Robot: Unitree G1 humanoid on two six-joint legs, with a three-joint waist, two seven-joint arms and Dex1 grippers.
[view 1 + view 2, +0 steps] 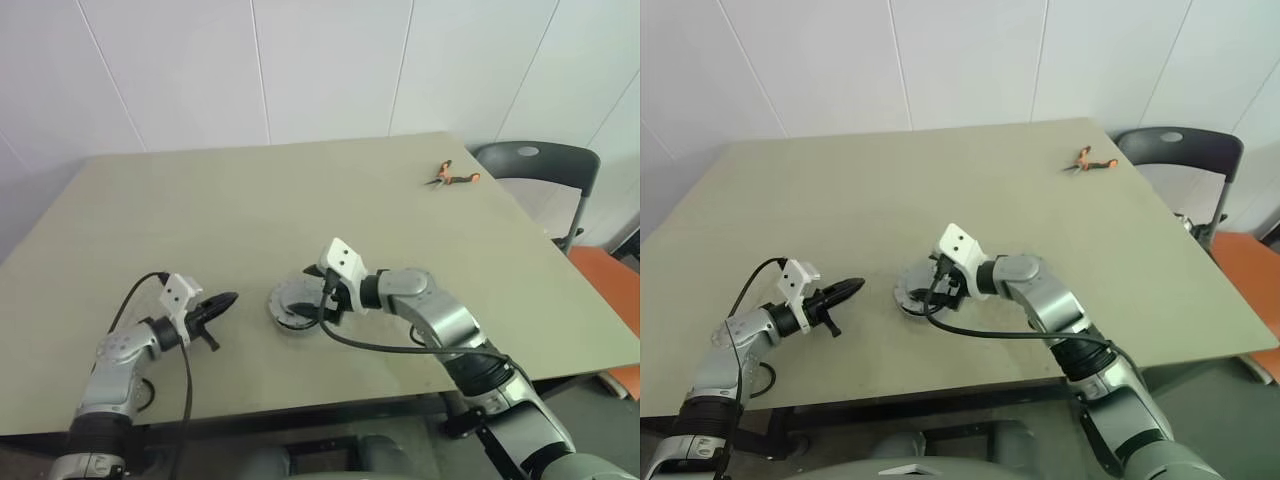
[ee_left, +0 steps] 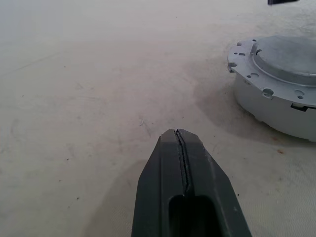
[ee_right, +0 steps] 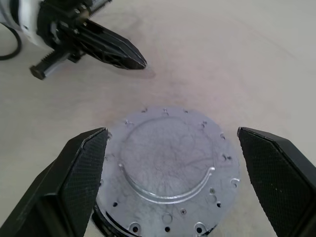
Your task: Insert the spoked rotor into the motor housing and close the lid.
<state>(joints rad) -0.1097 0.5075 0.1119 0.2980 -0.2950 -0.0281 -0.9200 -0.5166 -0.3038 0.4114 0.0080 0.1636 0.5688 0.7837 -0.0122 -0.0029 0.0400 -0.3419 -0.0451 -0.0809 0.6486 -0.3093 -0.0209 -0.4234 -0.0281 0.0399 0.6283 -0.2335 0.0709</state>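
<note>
The motor housing (image 1: pixel 290 301) is a squat silver-grey puck near the table's front middle. A flat grey disc with small rim holes, the lid (image 3: pixel 168 163), lies on top of it and covers its inside. The spoked rotor is hidden. My right gripper (image 3: pixel 171 132) hovers just above the lid, open, with one finger to each side and nothing between them. To the left of the housing (image 2: pixel 276 106) my left gripper (image 1: pixel 228 298) is shut and empty. It points at the housing, a short way off it.
Orange-handled pliers (image 1: pixel 450 177) lie near the table's far right corner. A dark chair (image 1: pixel 535 165) stands beyond that corner. The table's front edge (image 1: pixel 300 405) runs close below both arms.
</note>
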